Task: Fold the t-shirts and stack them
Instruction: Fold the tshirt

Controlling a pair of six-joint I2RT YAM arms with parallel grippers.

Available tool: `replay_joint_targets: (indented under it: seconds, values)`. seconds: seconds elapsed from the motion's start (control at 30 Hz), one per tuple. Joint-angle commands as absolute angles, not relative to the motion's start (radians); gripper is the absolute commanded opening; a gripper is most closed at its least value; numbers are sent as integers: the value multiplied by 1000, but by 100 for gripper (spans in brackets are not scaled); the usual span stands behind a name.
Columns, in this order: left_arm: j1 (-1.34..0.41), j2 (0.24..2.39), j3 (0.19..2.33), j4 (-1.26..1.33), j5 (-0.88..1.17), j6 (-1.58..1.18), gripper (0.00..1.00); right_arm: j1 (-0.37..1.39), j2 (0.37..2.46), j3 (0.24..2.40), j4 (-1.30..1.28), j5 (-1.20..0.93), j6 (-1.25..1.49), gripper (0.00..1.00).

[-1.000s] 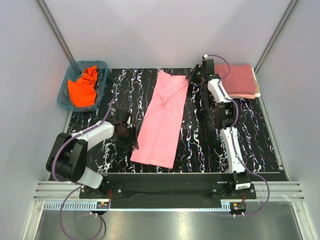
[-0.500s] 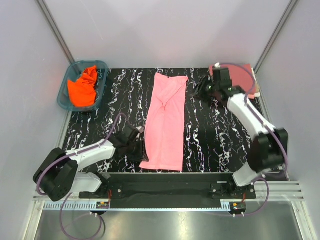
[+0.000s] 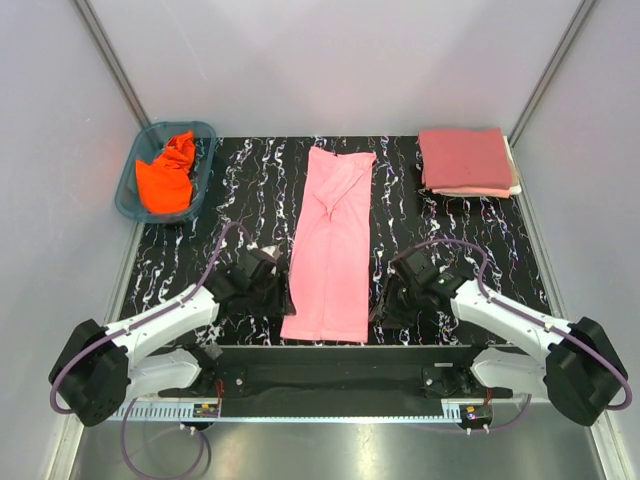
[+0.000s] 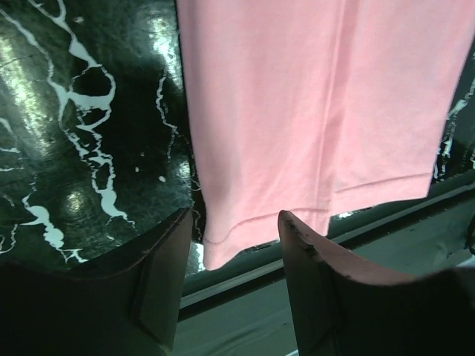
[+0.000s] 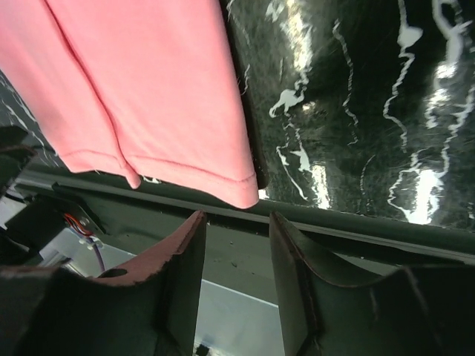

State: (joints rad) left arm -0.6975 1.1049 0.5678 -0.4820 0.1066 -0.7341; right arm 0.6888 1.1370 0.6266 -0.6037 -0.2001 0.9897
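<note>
The left fingers (image 4: pixel 165 259) stand spread, with nothing between the 2 of them. In the left wrist view the near-left hem corner of the light pink t-shirt (image 4: pixel 312 111) lies just beyond their tips, in line with the gap. Whether a tip touches the cloth, I cannot tell.

The right fingers (image 5: pixel 182 274) are parted too, less widely, and pinch nothing. The pink t-shirt's near-right hem corner sits just beyond their gap, apart from both tips.

From above, the pink t-shirt (image 3: pixel 332 240) lies flat as 1 long narrow strip on the black marbled worktop (image 3: pixel 450 240), its hem at the near edge, with 1 arm low at each side of that hem.

To the far right of the pink t-shirt, well apart, a folded rose-red t-shirt (image 3: pixel 465 158) rests on a folded cream t-shirt (image 3: pixel 490 190). To its far left, the orange t-shirt (image 3: pixel 168 175) lies crumpled in the teal basket (image 3: pixel 125 190).
</note>
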Motion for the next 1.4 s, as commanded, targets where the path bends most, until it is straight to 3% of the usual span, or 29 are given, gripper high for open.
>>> replay_joint_targets:
  seconds: [0.0,0.57,0.87,0.97,1.13,1.37]
  values:
    - [-701,1088,557,-500,54,-730,55,744,1097,597,-523,-189,1074,47]
    - [-701,1063,430,-442,124,-811,43,785,1198,486,-319,-196,1097,41]
    - [-700,1019,422,-440,144,-811,45,801,1235,423,-299,-219,1134,34]
    - [-701,997,410,-442,159,-827,44,808,1194,411,-299,-199,1138,27]
    - [-704,973,394,-428,201,-853,41,808,1100,410,-334,-170,1141,0]
    - [-707,956,368,-419,224,-870,36,808,1071,410,-371,-160,1138,0]
